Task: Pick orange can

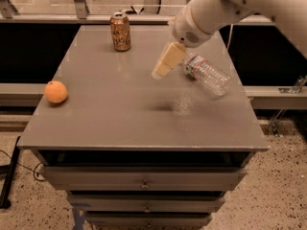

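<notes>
The gripper hung over the upper middle of the grey tabletop, on a white arm entering from the upper right; whether it was open or closed could not be told; the orange can stood upright to its upper left, apart from it, near the far edge; a clear plastic bottle lay just right of the gripper; 1 orange fruit sat at the left edge.
</notes>
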Controlling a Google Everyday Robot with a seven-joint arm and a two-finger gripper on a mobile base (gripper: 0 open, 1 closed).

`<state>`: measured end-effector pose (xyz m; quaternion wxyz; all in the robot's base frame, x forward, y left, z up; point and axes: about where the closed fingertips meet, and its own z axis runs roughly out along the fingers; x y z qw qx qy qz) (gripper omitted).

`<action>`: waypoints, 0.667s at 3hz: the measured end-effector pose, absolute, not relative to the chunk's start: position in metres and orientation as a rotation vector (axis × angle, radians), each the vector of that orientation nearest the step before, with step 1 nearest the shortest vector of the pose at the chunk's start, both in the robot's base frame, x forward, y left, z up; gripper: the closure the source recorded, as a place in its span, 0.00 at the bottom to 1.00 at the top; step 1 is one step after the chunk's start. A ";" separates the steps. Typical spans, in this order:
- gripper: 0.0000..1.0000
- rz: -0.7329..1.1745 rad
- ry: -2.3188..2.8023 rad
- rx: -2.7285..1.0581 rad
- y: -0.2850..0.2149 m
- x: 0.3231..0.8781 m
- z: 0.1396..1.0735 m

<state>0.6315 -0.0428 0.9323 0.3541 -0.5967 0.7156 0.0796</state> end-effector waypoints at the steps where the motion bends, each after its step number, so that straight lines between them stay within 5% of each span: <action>1: 0.00 0.208 1.827 -1.502 -0.036 0.651 0.928; 2: 0.00 0.214 1.823 -1.491 -0.033 0.653 0.926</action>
